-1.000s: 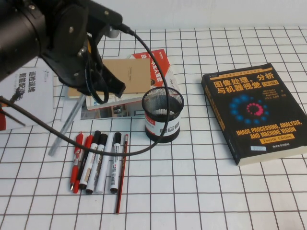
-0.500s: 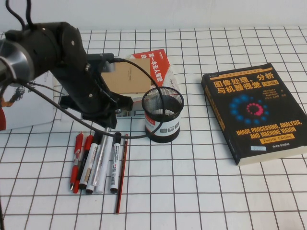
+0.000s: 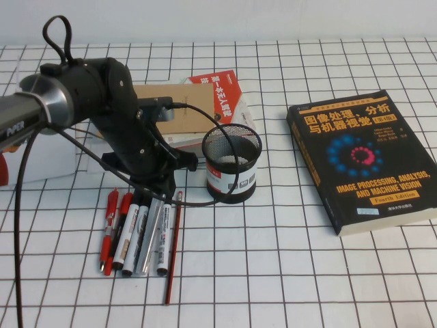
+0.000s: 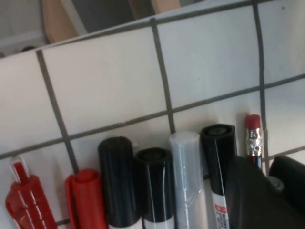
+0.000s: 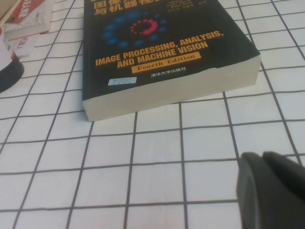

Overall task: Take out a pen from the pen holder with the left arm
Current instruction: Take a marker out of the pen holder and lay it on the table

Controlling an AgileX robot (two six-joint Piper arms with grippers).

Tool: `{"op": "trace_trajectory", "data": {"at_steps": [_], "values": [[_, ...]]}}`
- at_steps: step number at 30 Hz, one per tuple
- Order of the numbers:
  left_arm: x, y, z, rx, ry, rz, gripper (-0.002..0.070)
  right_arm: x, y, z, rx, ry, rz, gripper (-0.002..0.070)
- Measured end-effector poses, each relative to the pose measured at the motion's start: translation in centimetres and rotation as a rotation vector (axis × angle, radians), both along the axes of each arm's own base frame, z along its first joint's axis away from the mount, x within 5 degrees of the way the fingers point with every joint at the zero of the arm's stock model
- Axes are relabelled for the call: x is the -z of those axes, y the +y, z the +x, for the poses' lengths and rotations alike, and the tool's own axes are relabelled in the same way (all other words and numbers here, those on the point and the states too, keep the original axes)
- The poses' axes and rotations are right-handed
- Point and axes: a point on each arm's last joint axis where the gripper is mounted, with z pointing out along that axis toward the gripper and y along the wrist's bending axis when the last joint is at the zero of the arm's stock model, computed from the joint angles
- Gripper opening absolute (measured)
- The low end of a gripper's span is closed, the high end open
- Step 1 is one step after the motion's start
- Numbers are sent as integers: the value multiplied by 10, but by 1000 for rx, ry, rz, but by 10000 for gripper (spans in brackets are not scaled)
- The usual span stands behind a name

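high view: left claw (image 3: 164, 186) is sitting lower than a second ago, closed on the silver pen (image 3: 151, 236), which is now lying across the pen row (image 3: 126, 232) toward the tabletop's (image 3: 287, 273) near-left corner, outside the pen holder (image 3: 232, 162).
left wrist view: the marker caps (image 4: 152, 186) are lying just under it.
right wrist view: right claw (image 5: 271, 191) is hovering near the black book (image 5: 157, 52); i cannot tell its state.

Setting: white gridded table against a plain pale wall.
The table (image 3: 307, 273) had a white top ruled by thin dark lines into even squares, and it filled nearly the whole high view. A narrow strip of bare, pale wall (image 3: 273, 17) ran behind its far edge. Light was even and diffuse; shadows on the tabletop were soft.
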Motion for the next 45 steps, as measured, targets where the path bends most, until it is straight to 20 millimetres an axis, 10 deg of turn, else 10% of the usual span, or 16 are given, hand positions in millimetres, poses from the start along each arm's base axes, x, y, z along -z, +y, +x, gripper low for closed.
{"op": "trace_trajectory", "data": {"at_steps": [12, 17, 21, 27, 31, 45], "values": [[0, 0, -1, -2, 9, 5, 402, 0, 0, 0, 0, 0, 0, -16], [-21, 2, -6, 32, -36, -6, 356, 0, 0, 0, 0, 0, 0, -16], [-74, 8, -21, 96, -185, -40, 144, 0, 0, 0, 0, 0, 0, -16], [-167, 32, -72, 151, -446, -59, 13, 0, 0, 0, 0, 0, 0, -16], [-191, 53, -120, 151, -527, -57, 3, 0, 0, 0, 0, 0, 0, -16], [-132, 111, -266, 81, -639, -111, 0, 0, 0, 0, 0, 0, 0, -16]]}}
